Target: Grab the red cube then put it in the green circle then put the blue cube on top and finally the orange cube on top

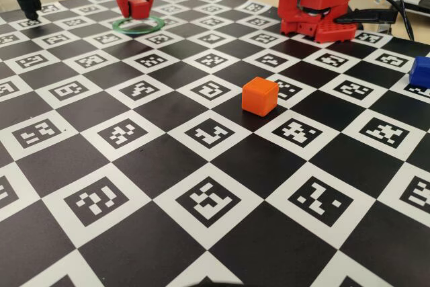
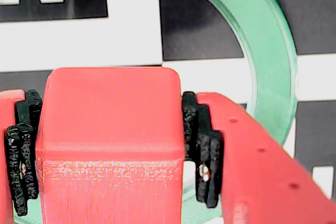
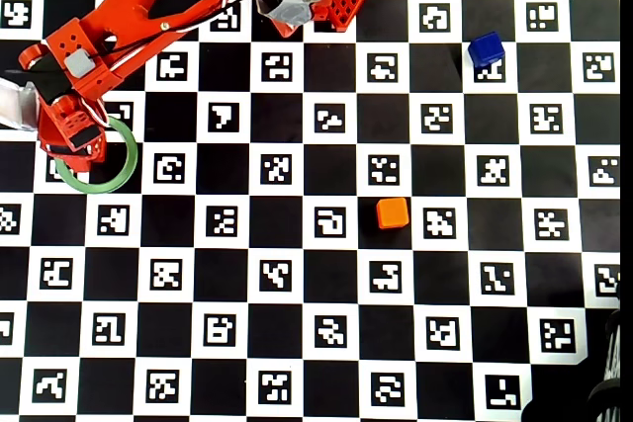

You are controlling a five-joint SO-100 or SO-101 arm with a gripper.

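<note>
Gripper is clamped on the red cube, black pads pressed flat against two opposite side faces. Cube hangs over the green circle, at its near-side rim in the wrist view; contact with the board cannot be told. Judged rigid, light, matte with layered print texture, so unlikely to slip. Blue cube and orange cube sit well apart on the checkered board, best taken likewise across parallel faces.
</note>
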